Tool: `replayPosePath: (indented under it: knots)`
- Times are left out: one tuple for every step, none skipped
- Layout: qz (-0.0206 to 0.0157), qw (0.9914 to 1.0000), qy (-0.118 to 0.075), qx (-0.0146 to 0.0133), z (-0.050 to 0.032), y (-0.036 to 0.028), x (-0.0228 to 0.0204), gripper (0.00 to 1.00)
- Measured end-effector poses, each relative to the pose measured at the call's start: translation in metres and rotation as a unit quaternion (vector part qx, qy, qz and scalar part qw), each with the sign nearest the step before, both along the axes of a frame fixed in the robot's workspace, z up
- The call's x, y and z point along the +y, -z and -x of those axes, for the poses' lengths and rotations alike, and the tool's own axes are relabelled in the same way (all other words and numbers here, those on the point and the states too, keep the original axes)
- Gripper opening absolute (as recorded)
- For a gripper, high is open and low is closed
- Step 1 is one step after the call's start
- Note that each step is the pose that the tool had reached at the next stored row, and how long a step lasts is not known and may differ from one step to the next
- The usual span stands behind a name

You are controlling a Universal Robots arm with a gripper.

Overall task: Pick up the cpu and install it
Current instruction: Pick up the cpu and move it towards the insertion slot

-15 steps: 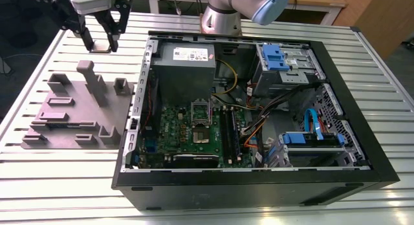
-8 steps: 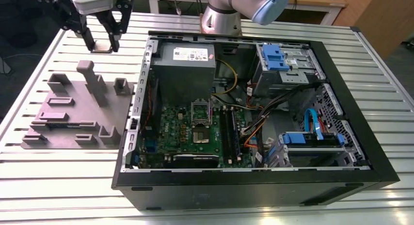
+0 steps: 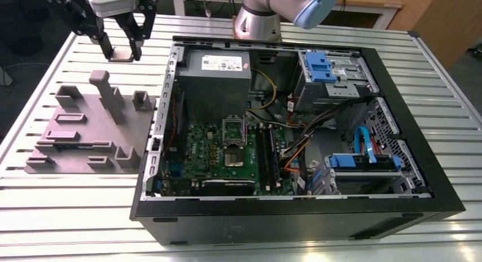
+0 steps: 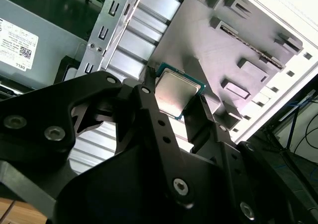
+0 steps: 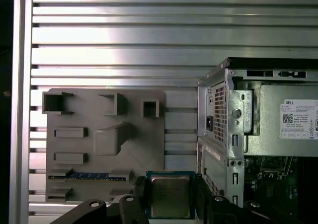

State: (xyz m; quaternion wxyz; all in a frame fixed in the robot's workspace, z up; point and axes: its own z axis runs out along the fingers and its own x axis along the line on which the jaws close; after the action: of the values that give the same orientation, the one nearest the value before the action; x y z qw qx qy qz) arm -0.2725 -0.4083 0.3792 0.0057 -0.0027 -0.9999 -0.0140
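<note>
My gripper hangs above the slatted table at the exterior view's far left, beyond the grey holder block and beside the open computer case. It is shut on the cpu, a flat square chip with a silver top and a green rim. In both wrist views the two black fingers clamp it by opposite edges, and the cpu is held off the table. The green motherboard lies inside the case, its metal socket frame standing near the middle.
A grey power-supply box sits in the case's far corner, close to my gripper. Drive bays with blue clips and loose cables fill the exterior view's right half. The holder block carries raised posts and a blue-edged stick.
</note>
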Motion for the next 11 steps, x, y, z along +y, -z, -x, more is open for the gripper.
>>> replayPosePath:
  knots:
    - [0.0, 1.0, 0.0, 0.0, -0.0015, 0.0, 0.0, 0.47]
    - [0.0, 1.0, 0.0, 0.0001, -0.0033, -0.0001, 0.0, 0.47]
    - [0.0, 1.0, 0.0, 0.0, -0.0052, 0.0, 0.0, 0.47]
    - [0.0, 1.0, 0.0, 0.0001, -0.0069, -0.0001, 0.0, 0.47]
    - [0.0, 1.0, 0.0, 0.0001, -0.0087, 0.0, 0.0, 0.47]
    - [0.0, 1.0, 0.0, 0.0001, -0.0102, 0.0, 0.0, 0.47]
    - [0.0, 1.0, 0.0, 0.0, -0.0117, 0.0, 0.0, 0.47]
    - [0.0, 1.0, 0.0, 0.0, -0.0133, 0.0, 0.0, 0.47]
    - [0.0, 1.0, 0.0, 0.0, -0.0149, 0.0, 0.0, 0.47]
    - [0.0, 1.0, 0.0, 0.0, -0.0167, 0.0, 0.0, 0.47]
    - [0.0, 1.0, 0.0, 0.0, -0.0185, 0.0001, 0.0, 0.47]
